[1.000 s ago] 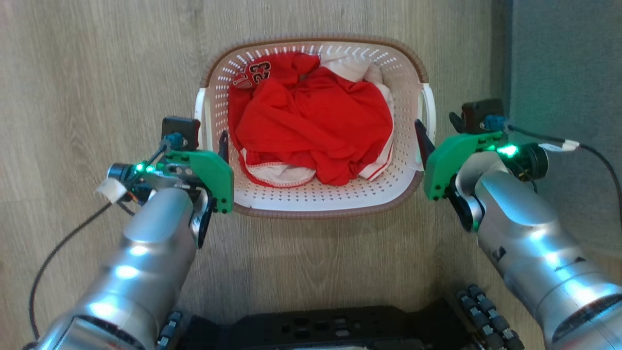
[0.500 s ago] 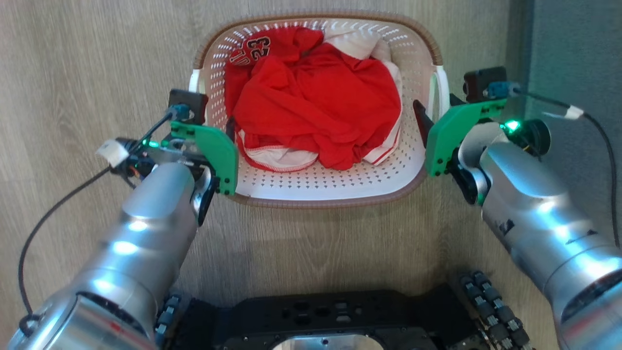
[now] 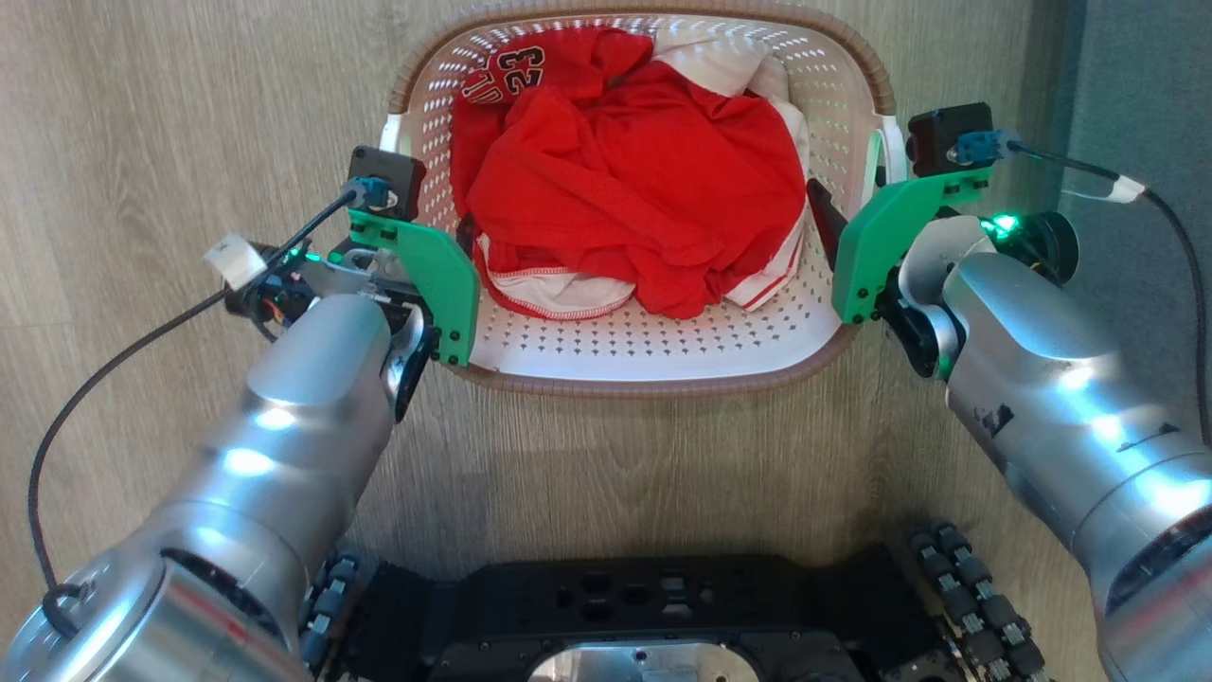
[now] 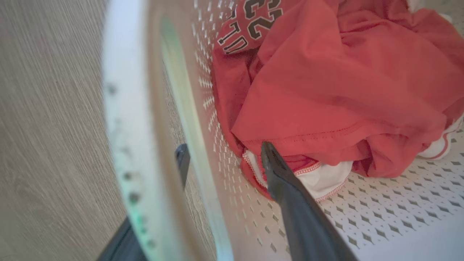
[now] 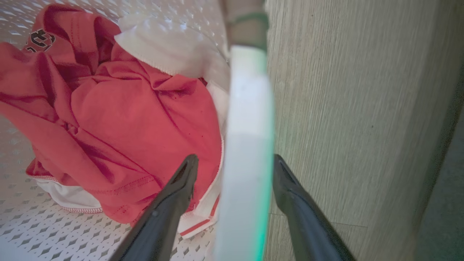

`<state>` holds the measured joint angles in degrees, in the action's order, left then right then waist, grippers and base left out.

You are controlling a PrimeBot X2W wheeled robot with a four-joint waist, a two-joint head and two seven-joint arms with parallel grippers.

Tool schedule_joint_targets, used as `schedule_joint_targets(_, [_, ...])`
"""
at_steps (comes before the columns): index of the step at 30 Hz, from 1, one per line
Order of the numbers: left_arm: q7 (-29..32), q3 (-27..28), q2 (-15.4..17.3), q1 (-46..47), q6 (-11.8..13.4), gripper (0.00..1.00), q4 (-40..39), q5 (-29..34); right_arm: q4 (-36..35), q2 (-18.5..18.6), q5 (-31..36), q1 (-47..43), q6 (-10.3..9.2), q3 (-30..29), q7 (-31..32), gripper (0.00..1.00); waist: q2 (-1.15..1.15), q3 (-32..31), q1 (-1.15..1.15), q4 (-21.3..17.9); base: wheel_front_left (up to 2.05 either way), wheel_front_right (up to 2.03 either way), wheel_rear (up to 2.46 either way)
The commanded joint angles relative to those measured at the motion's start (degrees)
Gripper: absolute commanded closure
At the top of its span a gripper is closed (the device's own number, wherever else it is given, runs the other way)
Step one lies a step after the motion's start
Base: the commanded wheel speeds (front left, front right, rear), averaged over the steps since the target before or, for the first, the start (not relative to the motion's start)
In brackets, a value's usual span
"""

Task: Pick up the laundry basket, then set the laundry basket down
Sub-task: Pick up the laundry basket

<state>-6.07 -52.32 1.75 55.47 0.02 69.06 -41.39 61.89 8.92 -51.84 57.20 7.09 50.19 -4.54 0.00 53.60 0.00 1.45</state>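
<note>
Both released, left end effector (image 4: 224, 146) and right end effector (image 5: 234, 157) straddle the laundry basket (image 3: 644, 384) sides (clothes (image 3: 634, 180) inside).

Laundry basket (image 3: 653, 383) on wood-grain floor (image 3: 142, 133)

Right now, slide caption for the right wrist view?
Open right gripper straddles the laundry basket side: one finger inside by red clothing, one outside over wood floor.

Bright, even light glares on the silver metal forearms (image 3: 284, 426), lays soft shadow on the pale wood-grain floor (image 3: 606, 474), and the close white plastic basket handles (image 4: 123, 127) blur in wrist views.
</note>
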Motion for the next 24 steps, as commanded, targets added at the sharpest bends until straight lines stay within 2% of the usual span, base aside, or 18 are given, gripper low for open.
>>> schedule_joint_targets(1, [-0.14,-0.18,1.13,0.01,0.35,0.00,-0.37,-0.92,-0.10,-0.47,-0.92,-2.30,0.40,1.08,-0.08,0.00,0.00,0.23,0.00,-0.09,0.00,0.00,0.00])
schedule_joint_targets(3, [-0.04,-0.77,1.13,0.11,0.40,0.00,-0.26,-1.65,0.05,-0.62,-1.41,-2.00,0.40,1.76,-0.36,0.00,0.00,0.33,0.00,-0.13,0.00,0.00,0.00])
schedule_joint_targets(4, [0.09,-1.09,1.13,0.11,0.34,0.15,-0.22,-2.03,0.04,-0.67,-1.62,-1.91,0.40,2.18,-0.48,0.00,0.00,0.35,0.00,-0.14,0.00,0.00,0.00])
schedule_joint_targets(5, [0.26,-1.57,1.13,0.10,0.04,0.64,-0.28,-2.28,0.04,-0.69,-1.83,-1.84,0.40,2.58,-0.65,0.00,0.00,0.36,0.00,-0.14,0.00,0.00,0.00])
schedule_joint_targets(6, [0.32,-2.15,1.13,0.12,-0.23,1.00,-0.33,-2.39,0.04,-0.69,-2.08,-1.78,0.40,2.96,-0.81,0.56,0.00,0.36,0.00,-0.13,0.00,0.00,0.00])
schedule_joint_targets(7, [0.33,-2.66,1.13,0.14,-0.38,1.00,-0.33,-2.54,-0.04,-0.65,-2.28,-1.72,0.40,3.39,-0.97,1.00,0.00,0.35,0.00,-0.10,0.00,0.00,0.00])
schedule_joint_targets(24, [1.97,-7.46,1.12,-0.26,-0.89,1.00,-0.82,-8.30,0.58,0.80,-5.88,-0.31,0.40,9.07,-3.35,1.00,0.00,-0.79,0.00,0.48,0.00,0.00,0.00])
